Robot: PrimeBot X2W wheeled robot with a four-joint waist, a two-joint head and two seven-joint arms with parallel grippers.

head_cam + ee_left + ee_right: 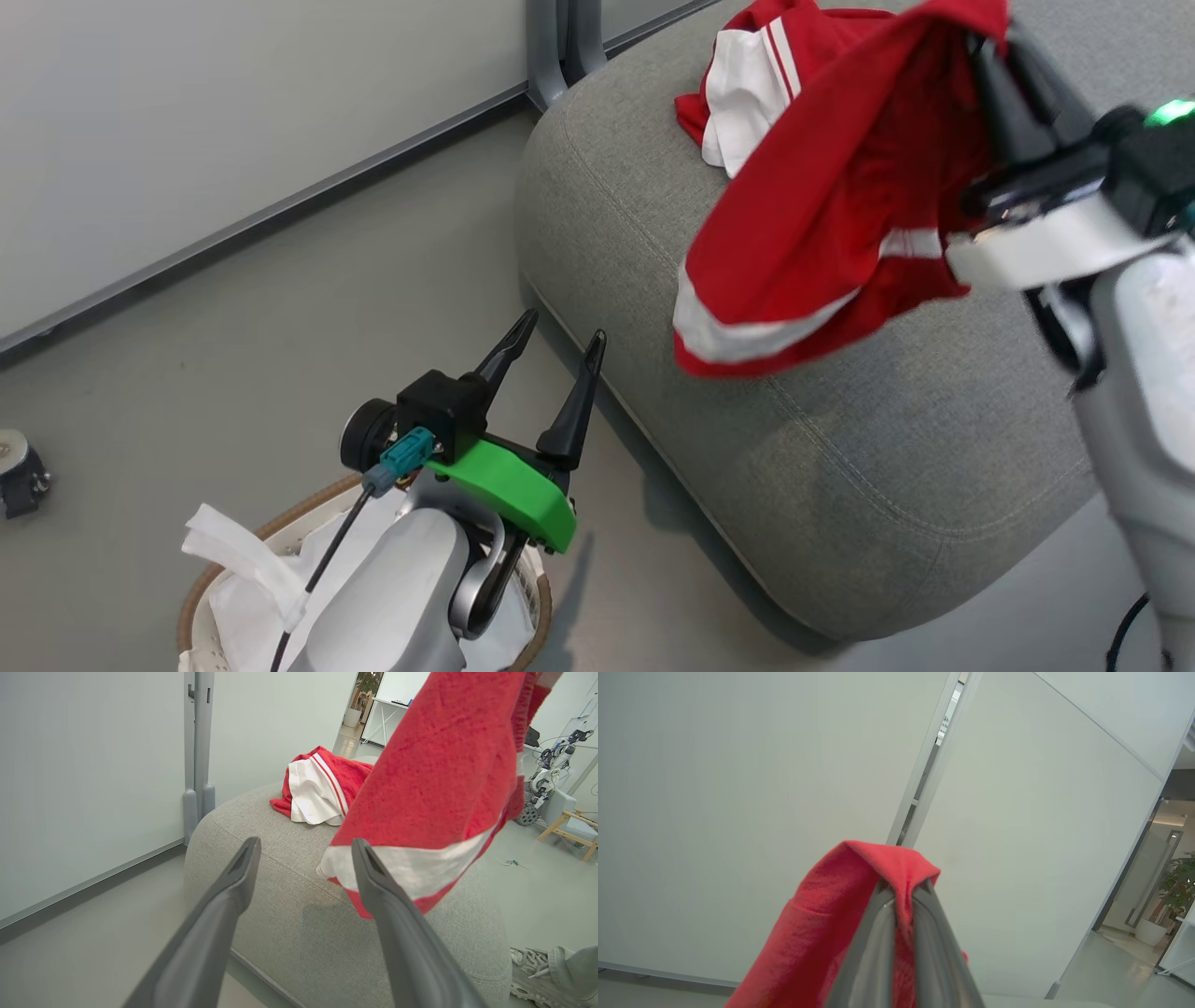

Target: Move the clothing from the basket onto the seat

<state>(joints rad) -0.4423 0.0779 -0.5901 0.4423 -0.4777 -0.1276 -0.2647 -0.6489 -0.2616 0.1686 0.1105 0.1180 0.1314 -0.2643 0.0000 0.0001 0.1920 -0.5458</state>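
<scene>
At upper right in head view, garment (822,215) is held clamped in right gripper (988,45) over seat (840,457), left gripper (565,329) apart & empty; if dropped near edge, it could be lost to floor (280,327).

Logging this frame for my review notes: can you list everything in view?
seat: 1, grey, on the floor
held garment: 1, red with white band, hanging above seat
lying garment: 1, red and white, on seat
basket: 1, white with brown rim, on floor
liner: 1, white, in basket
shoe: 1, pale, a person's, beside seat
left gripper: 1, dark, open, above basket
right gripper: 1, dark, shut on held garment
</scene>
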